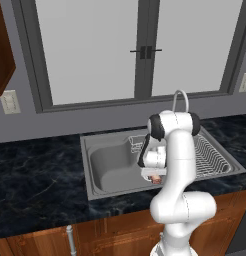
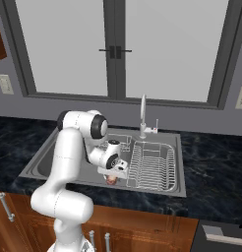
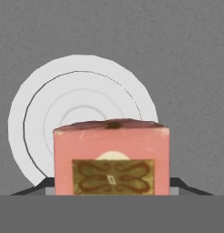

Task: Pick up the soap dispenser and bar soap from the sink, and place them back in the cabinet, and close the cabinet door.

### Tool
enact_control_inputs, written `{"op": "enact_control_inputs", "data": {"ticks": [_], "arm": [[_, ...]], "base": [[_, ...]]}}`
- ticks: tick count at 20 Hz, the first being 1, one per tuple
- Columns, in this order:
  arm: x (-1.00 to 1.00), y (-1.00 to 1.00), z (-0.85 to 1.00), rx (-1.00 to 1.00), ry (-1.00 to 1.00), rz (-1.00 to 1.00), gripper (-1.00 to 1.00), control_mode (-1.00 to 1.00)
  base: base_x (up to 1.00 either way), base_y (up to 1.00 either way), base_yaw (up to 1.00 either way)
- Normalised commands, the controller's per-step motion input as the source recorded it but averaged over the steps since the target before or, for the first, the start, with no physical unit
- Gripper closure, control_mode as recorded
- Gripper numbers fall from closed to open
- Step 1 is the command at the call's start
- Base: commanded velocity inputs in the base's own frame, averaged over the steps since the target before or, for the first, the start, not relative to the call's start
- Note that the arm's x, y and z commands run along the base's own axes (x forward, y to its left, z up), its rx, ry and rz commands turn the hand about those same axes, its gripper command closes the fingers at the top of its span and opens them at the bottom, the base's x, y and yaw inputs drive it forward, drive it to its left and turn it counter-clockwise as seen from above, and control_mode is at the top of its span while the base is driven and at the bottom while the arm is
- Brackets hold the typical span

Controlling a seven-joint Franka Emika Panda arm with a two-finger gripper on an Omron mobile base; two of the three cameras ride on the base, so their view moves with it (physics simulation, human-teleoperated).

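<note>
Bar soap (image 3: 111,157) right under my hand camera, the two dark finger tips showing at either side of its base.

Pink block with a gold emblem, standing on the grey floor of the sink (image 1: 102,172) in front of a white round drain (image 3: 63,113). My gripper (image 2: 111,178) is down in the basin beside the wire dish rack (image 2: 152,167); its jaws bracket the soap, but I cannot tell whether they are pressing on it.

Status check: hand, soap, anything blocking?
Hand low in the sink, fingers on either side of the bar soap, grip not confirmed. White drain behind the soap. Nothing blocking.
</note>
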Motion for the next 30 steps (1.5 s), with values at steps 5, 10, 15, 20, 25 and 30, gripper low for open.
{"op": "enact_control_inputs", "data": {"ticks": [5, 10, 15, 20, 25, 30], "arm": [[0.0, 0.0, 0.0, 0.0, 0.0, 0.0, 1.0, -1.0], [0.0, 0.0, 0.2, 0.0, -0.01, 0.0, 1.0, -1.0], [-0.01, 0.0, 0.72, -0.02, -0.06, 0.0, 1.0, -1.0], [-0.08, 0.0, 0.76, -0.03, -0.04, 0.0, 1.0, -1.0], [-0.19, 0.0, 0.8, 0.0, -0.02, 0.0, 1.0, -1.0], [-0.19, 0.01, 0.67, 0.0, 0.0, 0.0, 1.0, -1.0]], "base": [[0.0, 0.0, 0.0], [0.0, 0.0, 0.0], [0.0, 0.0, 0.0], [0.0, 0.0, 0.0], [0.0, 0.0, 0.0], [0.0, 0.0, 0.0]]}}
